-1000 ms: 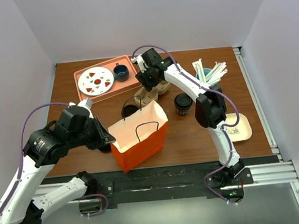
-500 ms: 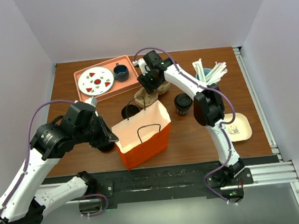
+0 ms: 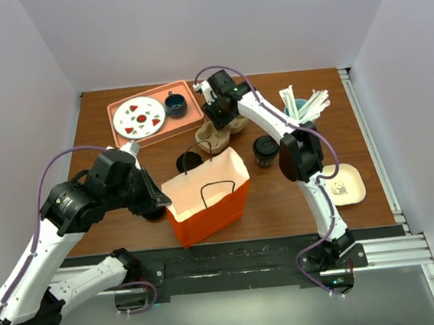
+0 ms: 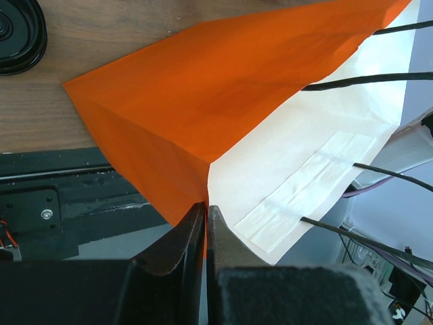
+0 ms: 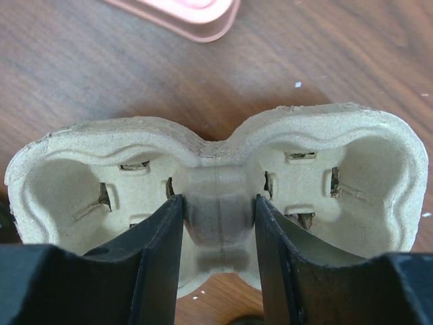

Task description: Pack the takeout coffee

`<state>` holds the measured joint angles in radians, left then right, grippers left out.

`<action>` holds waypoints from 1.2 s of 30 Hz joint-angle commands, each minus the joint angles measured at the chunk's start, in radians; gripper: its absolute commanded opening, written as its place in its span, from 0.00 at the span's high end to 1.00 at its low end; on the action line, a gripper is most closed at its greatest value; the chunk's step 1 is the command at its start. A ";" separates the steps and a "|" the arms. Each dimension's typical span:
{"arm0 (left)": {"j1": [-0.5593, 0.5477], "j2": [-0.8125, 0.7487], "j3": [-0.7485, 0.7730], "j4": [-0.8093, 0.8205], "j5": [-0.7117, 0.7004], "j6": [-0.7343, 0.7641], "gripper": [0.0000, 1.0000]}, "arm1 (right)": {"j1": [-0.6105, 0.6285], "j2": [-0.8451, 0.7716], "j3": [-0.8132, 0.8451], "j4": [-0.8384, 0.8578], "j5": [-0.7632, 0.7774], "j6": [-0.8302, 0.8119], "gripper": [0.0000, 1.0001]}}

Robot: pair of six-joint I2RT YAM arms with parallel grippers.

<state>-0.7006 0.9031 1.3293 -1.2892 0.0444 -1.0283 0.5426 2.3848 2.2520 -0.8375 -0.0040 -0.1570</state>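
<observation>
one lidded coffee (image 3: 266, 149), one bag (image 3: 209, 198), one carrier (image 5: 216, 196)

The gap between the right fingers (image 5: 159, 264) is filled by the middle ridge of the pulp carrier (image 5: 325, 135), and an open well lies to either side of them. Beyond their tips bare surface (image 5: 81, 74) is left, bounded farther out by the pink tray (image 5: 196, 17). No gap is left between the left fingers (image 4: 172, 257), which are pinched on the orange bag (image 4: 203, 95). Ahead, passage is blocked by its wall, and its mouth to the right is crossed by black handles (image 4: 352, 80).
</observation>
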 commanded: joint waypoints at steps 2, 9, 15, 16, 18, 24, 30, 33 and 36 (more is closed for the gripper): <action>0.006 -0.010 0.015 0.027 0.000 0.010 0.90 | -0.038 0.004 0.084 0.052 0.032 0.025 0.63; 0.006 -0.001 0.004 0.068 0.003 0.014 0.89 | -0.058 0.037 0.123 0.052 0.021 0.043 0.58; 0.004 0.025 0.005 0.093 0.014 0.033 0.89 | -0.061 0.022 0.095 0.081 0.026 0.039 0.63; 0.006 0.026 0.008 0.094 0.015 0.034 0.89 | -0.066 0.024 0.098 0.081 0.027 0.039 0.64; 0.006 0.031 0.011 0.097 0.012 0.034 0.89 | -0.066 0.027 0.100 0.083 0.025 0.040 0.64; 0.004 0.040 0.013 0.096 0.014 0.037 0.88 | -0.076 0.036 0.109 0.086 0.015 0.042 0.51; 0.006 0.051 0.013 0.102 0.008 0.045 0.87 | -0.093 0.045 0.118 0.084 -0.017 0.043 0.56; 0.004 0.062 0.015 0.110 0.015 0.051 0.87 | -0.099 0.043 0.126 0.089 -0.039 0.045 0.56; 0.006 0.069 0.018 0.106 0.012 0.054 0.87 | -0.104 0.043 0.133 0.094 -0.054 0.059 0.48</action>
<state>-0.7006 0.9661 1.3289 -1.2198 0.0463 -1.0019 0.4511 2.4451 2.3241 -0.7918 -0.0212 -0.1120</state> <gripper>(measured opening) 0.125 0.491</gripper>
